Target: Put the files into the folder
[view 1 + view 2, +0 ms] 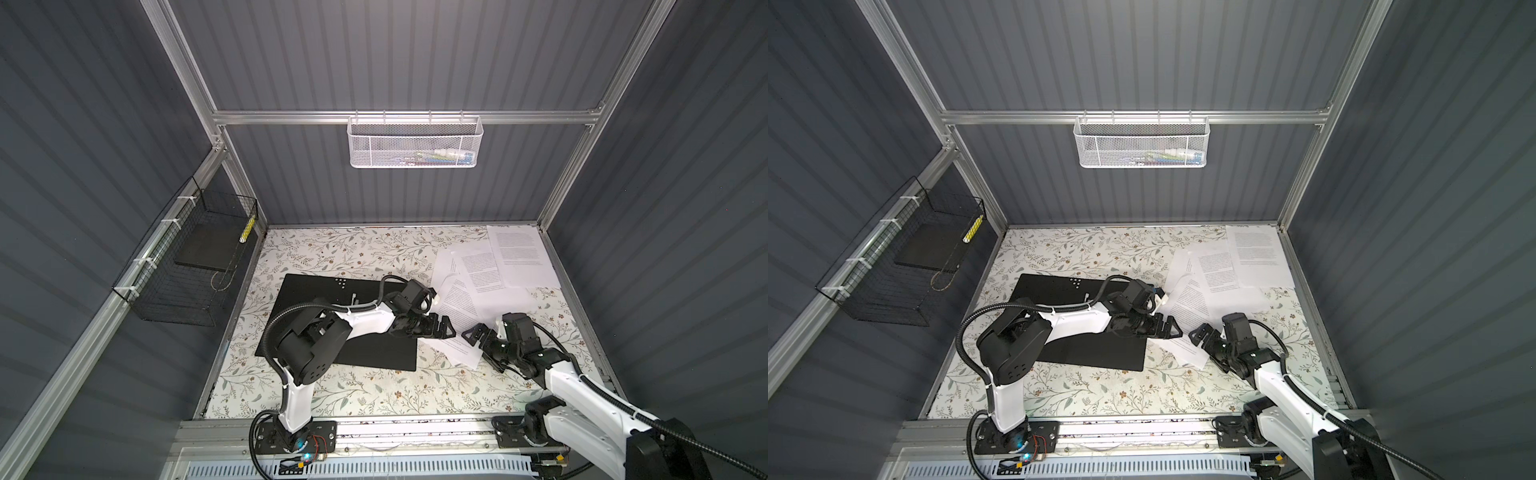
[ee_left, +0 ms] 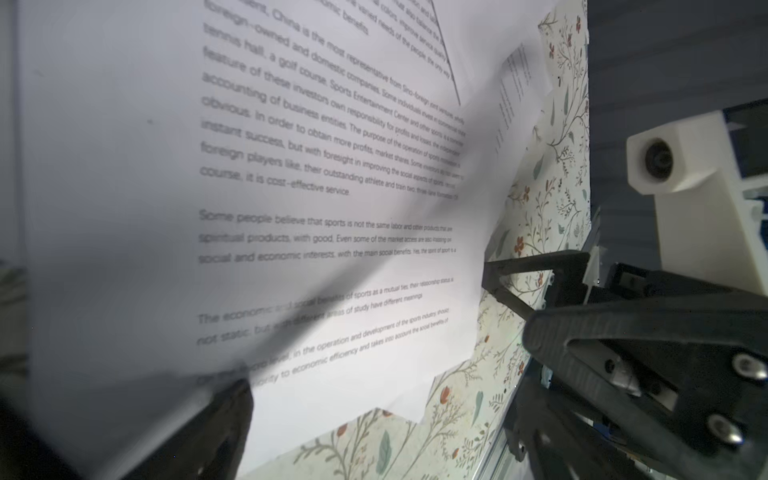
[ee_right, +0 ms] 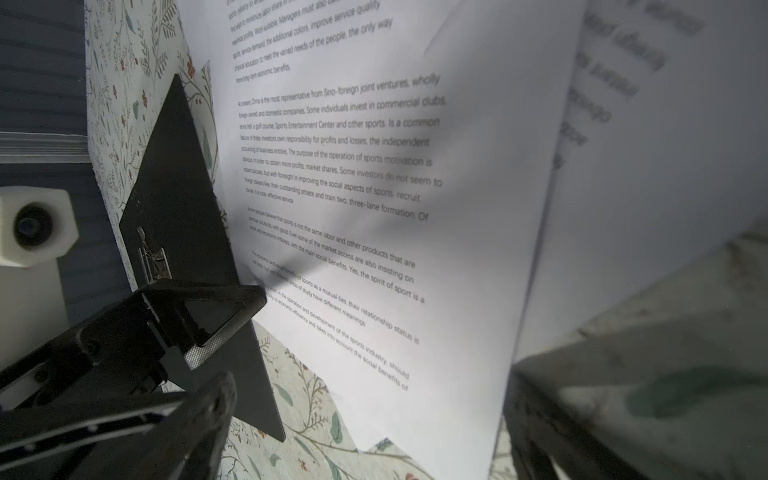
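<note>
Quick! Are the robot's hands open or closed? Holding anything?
Left hand: open, holding nothing.
Right hand: open, holding nothing.

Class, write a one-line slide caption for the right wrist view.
Printed sheets overlap on the flowered table, next to the open black folder with its metal clip.

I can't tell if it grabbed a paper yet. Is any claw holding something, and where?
Nothing is held. The left claw and the right claw both stand open by the files, gripping none.
</note>
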Controlling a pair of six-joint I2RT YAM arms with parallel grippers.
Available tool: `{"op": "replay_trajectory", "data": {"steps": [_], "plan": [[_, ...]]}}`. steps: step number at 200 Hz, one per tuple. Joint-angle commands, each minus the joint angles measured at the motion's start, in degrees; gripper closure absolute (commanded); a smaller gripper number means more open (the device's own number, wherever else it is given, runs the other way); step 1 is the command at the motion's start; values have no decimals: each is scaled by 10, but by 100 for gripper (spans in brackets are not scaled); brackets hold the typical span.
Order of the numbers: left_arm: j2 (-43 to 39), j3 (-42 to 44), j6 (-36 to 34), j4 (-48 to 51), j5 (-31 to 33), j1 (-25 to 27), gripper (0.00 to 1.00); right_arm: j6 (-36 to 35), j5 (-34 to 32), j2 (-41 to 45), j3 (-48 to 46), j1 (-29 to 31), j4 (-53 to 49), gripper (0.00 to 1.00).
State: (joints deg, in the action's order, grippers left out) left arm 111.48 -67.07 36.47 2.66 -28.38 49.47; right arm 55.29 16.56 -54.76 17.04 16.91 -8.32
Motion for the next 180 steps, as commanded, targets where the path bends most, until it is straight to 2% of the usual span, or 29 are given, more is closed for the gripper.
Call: {"op": "replay_trajectory", "data": {"steps": [1, 66, 107, 136, 180], "plan": [[25, -5, 7, 0, -15, 3, 0, 10, 4, -18, -25, 0, -19, 1], [37, 9, -19, 25, 6, 4, 0, -24, 12, 17, -4, 0, -10, 1], [40, 17, -25, 26, 10, 4, 0, -65, -28, 16, 14, -1, -29, 1], [40, 22, -27, 25, 10, 3, 0, -104, -39, -7, 24, -8, 14, 1], [33, 27, -29, 25, 11, 4, 0, -122, -4, -59, 36, -18, 93, 1]]}}
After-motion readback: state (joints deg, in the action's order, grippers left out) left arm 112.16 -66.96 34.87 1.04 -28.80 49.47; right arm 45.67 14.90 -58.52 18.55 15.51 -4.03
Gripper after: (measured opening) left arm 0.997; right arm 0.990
